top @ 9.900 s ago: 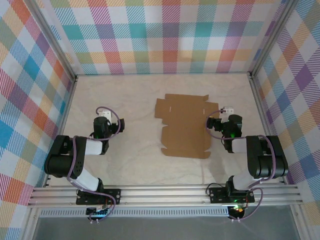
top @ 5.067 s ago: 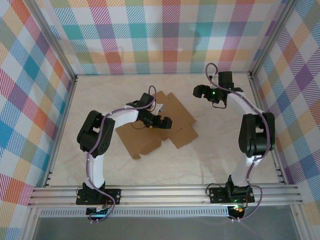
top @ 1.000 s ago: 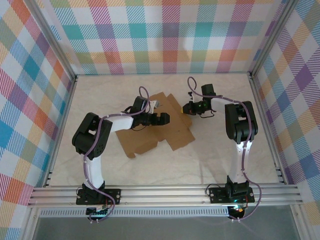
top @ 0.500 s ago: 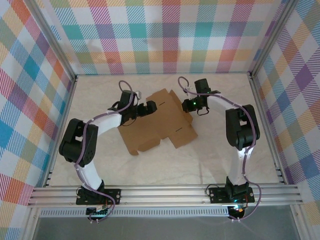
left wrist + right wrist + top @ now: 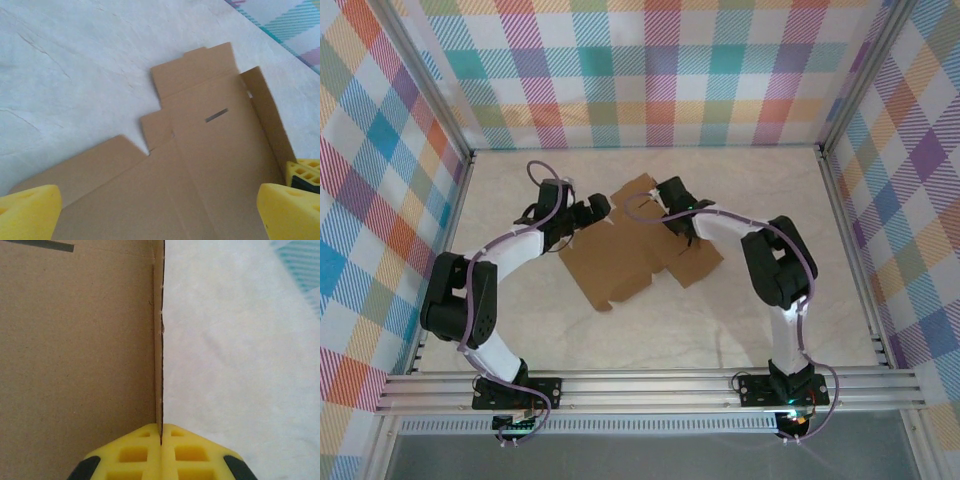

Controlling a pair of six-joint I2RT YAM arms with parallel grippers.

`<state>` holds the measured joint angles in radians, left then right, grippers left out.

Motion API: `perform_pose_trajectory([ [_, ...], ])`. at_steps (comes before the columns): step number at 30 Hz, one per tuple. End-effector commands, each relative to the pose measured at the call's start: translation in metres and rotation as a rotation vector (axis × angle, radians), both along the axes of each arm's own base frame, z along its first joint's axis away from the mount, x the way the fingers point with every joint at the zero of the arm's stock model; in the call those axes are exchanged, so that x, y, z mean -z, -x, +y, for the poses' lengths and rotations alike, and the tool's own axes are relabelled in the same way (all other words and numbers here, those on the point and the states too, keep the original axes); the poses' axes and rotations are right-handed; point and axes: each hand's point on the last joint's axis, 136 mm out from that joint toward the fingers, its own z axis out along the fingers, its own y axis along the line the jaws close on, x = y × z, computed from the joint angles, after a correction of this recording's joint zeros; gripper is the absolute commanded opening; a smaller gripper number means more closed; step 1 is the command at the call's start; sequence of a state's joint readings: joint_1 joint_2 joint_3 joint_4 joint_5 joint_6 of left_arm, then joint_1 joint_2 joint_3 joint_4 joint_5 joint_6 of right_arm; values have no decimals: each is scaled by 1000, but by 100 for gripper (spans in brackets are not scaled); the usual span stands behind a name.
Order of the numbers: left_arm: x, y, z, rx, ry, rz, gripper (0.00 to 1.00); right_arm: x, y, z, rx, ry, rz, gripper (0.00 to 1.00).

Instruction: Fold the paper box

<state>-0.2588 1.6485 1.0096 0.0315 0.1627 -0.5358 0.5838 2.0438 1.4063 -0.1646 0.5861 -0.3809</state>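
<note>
The paper box (image 5: 632, 262) is a flat brown die-cut sheet lying mid-table, with flaps, tabs and a thin slot (image 5: 216, 115). My right gripper (image 5: 670, 194) is at the sheet's far edge, shut on a side flap (image 5: 158, 340) that stands upright. In the right wrist view that flap shows edge-on, pinched between the yellow fingers (image 5: 130, 455) of my right gripper (image 5: 161, 440). My left gripper (image 5: 596, 210) hovers over the sheet's far left part. It (image 5: 157, 212) is open, its yellow pads (image 5: 27, 210) wide apart above the cardboard (image 5: 210, 165).
The pale table (image 5: 520, 320) is fenced by checked cloth walls (image 5: 380, 200) and a metal rail (image 5: 650, 385) along the near edge. In the left wrist view the right gripper's yellow fingers (image 5: 304, 173) sit close beside my own right pad.
My left gripper has drawn back leftward across the sheet. My right gripper has swung left over the sheet's far edge, raising the flap, and the sheet has shifted slightly.
</note>
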Motion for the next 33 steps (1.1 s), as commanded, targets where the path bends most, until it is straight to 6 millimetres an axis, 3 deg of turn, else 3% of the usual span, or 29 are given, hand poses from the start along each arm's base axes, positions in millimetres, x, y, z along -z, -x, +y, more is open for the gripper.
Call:
perform_pose_trajectory([
  [1,2,6,8,-27,-4,12,100,-6,-16,-21,89,196,-145,0],
  [5,2,6,6,-6,-10,8,100,-3,-15,-18,63,214,-138,0],
  [8,-1,6,0,40,-5,-5,100,-4,-9,-6,-22,130,-95,0],
  [11,-5,3,-7,76,7,-27,100,7,9,6,-109,-50,98,0],
  [14,-6,-2,-13,127,-13,-27,100,3,27,15,-168,-272,248,0],
  [17,-3,-6,-14,149,-41,3,100,-5,31,13,-178,-402,317,0],
  [22,-10,-15,-28,221,-17,-20,100,-10,26,2,-163,-444,327,0],
  [29,14,-35,-45,355,-64,58,93,-15,28,-1,-174,-509,360,0],
  [33,33,-35,-49,480,-174,131,86,-12,32,1,-186,-516,384,0],
])
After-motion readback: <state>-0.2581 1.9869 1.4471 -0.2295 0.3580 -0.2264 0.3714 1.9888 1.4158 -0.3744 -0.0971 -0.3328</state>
